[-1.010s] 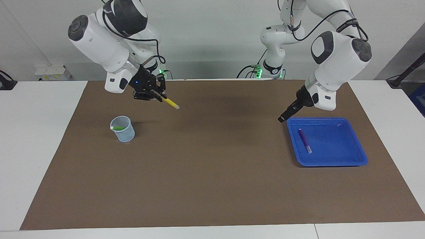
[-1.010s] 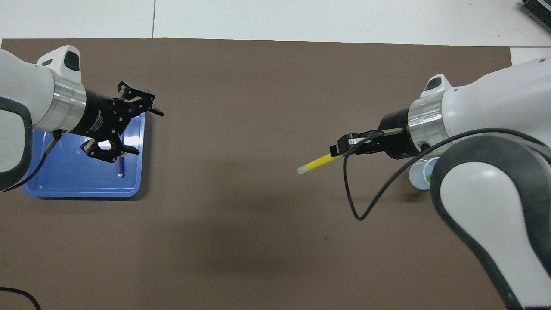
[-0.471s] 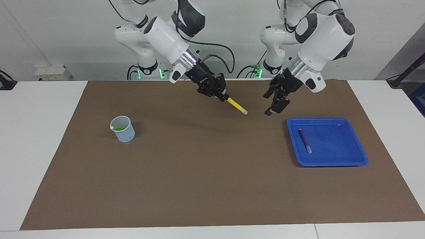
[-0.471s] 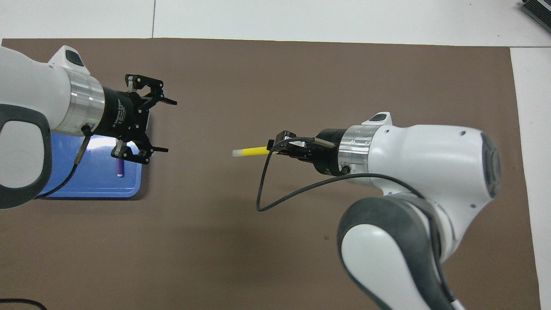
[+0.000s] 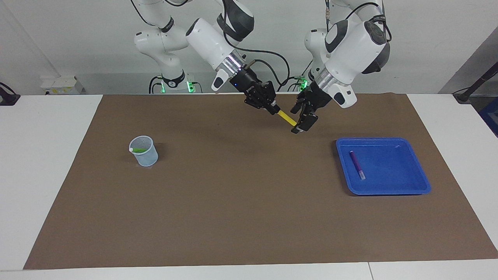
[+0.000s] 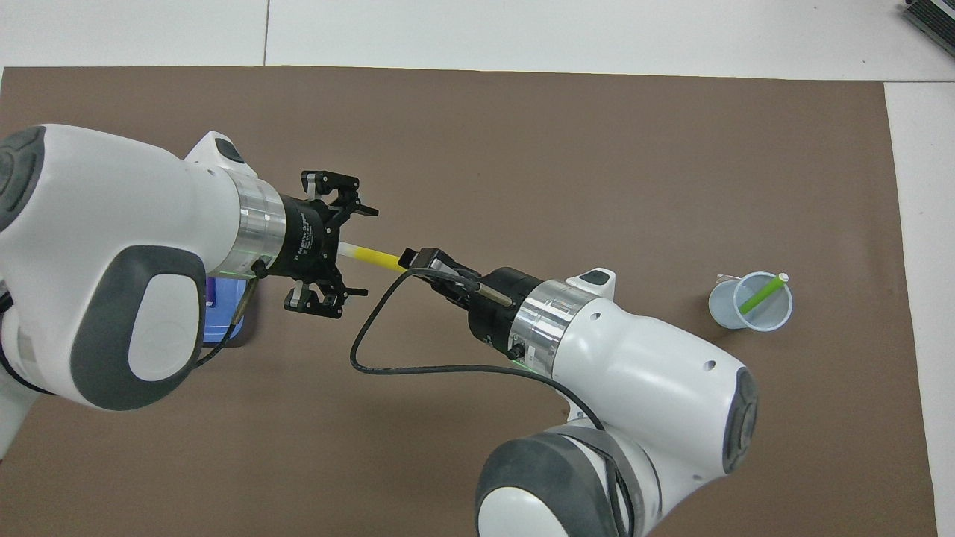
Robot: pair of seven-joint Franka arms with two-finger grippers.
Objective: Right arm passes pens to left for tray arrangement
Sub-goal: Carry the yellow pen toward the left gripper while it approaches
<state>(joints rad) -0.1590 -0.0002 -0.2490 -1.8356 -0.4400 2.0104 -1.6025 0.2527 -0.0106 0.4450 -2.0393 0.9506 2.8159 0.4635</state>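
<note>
**Kid:** Holding that yellow pen [image 5: 286,118] out in the air, why are you doing that?

**Me:** I am squeezing one end of it with my right claw [image 5: 272,108], clamped tight, so the pale end is poking out free. That free end is sitting between the fingers of my left claw [image 5: 302,121], which are spread wide apart. I think the left one is getting ready to close on it.

**Kid:** Why up high, over the brown mat [image 5: 241,202]?

**Me:** We are meeting in the middle of the tabletop [image 5: 50,155], because the cup and the tray are well apart.

**Kid:** Where are the other pens?

**Me:** The purple pen [image 5: 356,164] is lying flat in the blue tray [image 5: 416,182], toward my left arm's end. The green pen [image 6: 761,294] is leaning in the little light blue cup [image 6: 750,302], toward my right arm's end.

**Kid:** Why is purple lying near one side?

**Me:** I am guessing it is leaving room for two more beside it.
</note>
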